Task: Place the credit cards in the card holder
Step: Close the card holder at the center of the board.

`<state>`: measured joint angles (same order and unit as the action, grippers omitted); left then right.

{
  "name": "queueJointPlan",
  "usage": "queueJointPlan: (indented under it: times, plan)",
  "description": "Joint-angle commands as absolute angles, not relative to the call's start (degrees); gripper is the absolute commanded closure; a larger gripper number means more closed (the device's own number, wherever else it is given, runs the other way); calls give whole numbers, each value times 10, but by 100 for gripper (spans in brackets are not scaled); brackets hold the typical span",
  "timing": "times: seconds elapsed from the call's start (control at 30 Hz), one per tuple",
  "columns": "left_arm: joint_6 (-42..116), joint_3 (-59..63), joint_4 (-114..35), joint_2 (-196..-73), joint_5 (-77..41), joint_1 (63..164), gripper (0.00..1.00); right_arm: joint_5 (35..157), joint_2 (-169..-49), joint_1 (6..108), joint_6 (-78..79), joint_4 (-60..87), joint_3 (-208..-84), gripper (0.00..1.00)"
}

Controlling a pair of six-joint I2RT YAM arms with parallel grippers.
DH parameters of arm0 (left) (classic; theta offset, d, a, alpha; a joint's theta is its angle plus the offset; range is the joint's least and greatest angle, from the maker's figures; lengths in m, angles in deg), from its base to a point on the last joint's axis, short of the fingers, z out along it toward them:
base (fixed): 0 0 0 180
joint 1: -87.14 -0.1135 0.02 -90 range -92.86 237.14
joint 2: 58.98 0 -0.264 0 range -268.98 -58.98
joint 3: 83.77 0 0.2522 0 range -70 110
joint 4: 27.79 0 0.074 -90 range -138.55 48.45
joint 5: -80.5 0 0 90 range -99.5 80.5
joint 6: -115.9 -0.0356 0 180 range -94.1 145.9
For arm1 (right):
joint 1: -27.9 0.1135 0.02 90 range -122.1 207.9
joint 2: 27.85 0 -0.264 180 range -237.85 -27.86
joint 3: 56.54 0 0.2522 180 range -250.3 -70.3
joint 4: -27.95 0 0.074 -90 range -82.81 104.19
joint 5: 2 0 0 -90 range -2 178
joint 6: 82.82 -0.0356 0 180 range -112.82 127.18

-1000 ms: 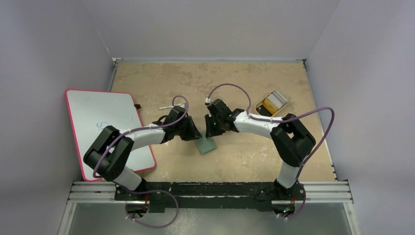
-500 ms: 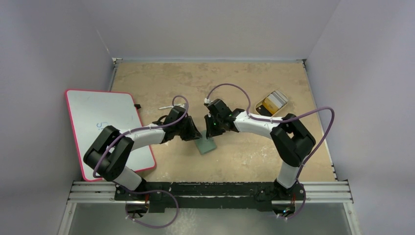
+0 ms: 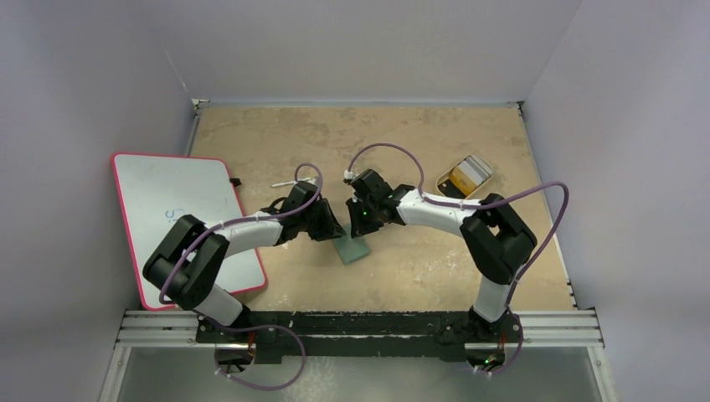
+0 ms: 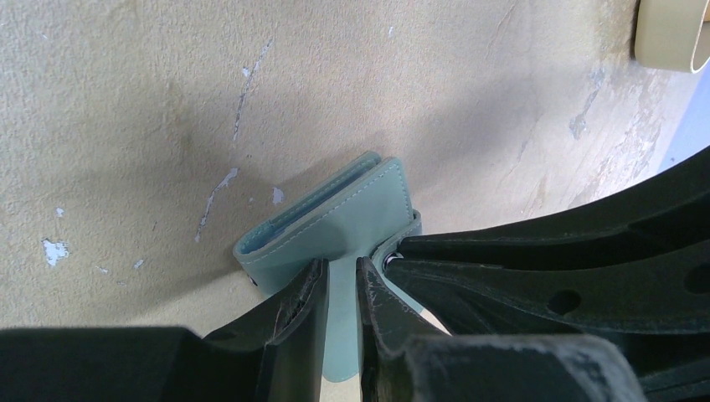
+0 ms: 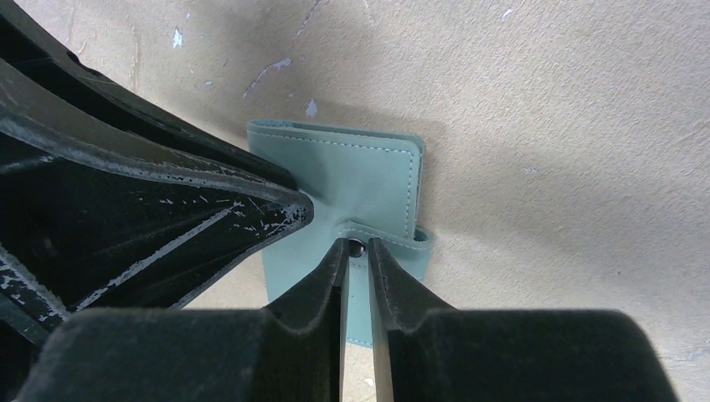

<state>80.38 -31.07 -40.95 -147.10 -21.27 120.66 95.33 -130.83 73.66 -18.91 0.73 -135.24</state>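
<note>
Card holder flat on tan table, near middle, between both grippers. Far half of table open; walls close on three sides.

Left gripper is slightly open at holder's cover edge. Right gripper pinches its snap tab, the two grippers' fingers nearly touching.

One holder: grey-green, stitched, folded, thin.

One tan rounded tray far right, well apart, holding credit cards: black, yellow-orange, white-grey, exact count unclear.

One pink-rimmed whiteboard at left.
</note>
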Motion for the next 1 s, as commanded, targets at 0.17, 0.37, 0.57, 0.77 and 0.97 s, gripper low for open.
queueJointPlan:
  times: [0.17,0.37,0.57,0.77,0.97]
  plan:
    - [829,-302,-395,-1446,-206,1208,83,913,-1297,756,-194,-33,-1382,77]
    - [830,-294,-458,-1373,-194,1183,83,852,-1288,780,-218,-45,-1390,71]
    - [820,-328,-468,-1353,-207,1133,82,780,-1296,802,-231,-79,-1417,70]
    - [814,-349,-460,-1357,-210,1123,82,751,-1310,823,-234,-99,-1445,72]
    - [813,-363,-444,-1373,-216,1122,82,724,-1337,836,-237,-131,-1476,73]
